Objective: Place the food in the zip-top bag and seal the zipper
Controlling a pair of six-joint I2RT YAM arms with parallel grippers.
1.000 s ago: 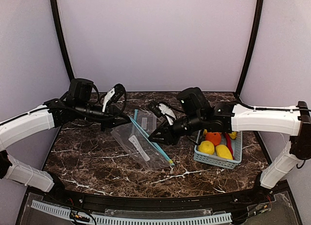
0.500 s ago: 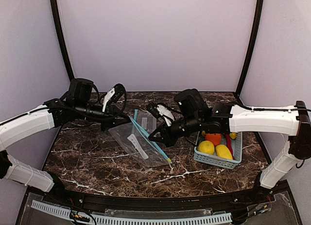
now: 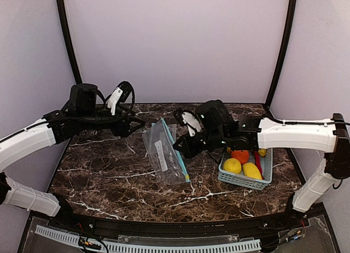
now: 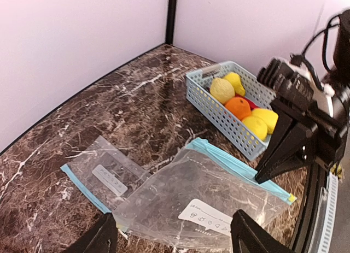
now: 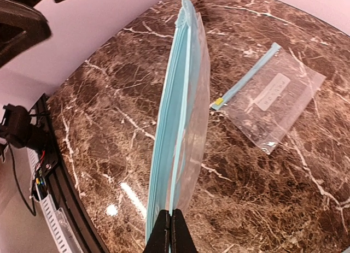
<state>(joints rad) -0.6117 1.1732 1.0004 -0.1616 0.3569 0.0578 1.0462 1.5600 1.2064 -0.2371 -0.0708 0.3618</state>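
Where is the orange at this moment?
Top view: the orange lies in the blue basket on the right of the table, behind two yellow fruits, beside the red chili.

Marble table [image 3: 98, 176] bears a blue basket [image 4: 221, 115] and a flat bag [image 5: 273, 94].

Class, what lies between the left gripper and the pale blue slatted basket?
The clear plastic blue-zippered bag, pinched by the right gripper, in the top view.

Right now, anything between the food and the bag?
No loose object lies between the basket of food and the bag. But the right gripper, itself between them, pinches the bag's zipper edge flat.
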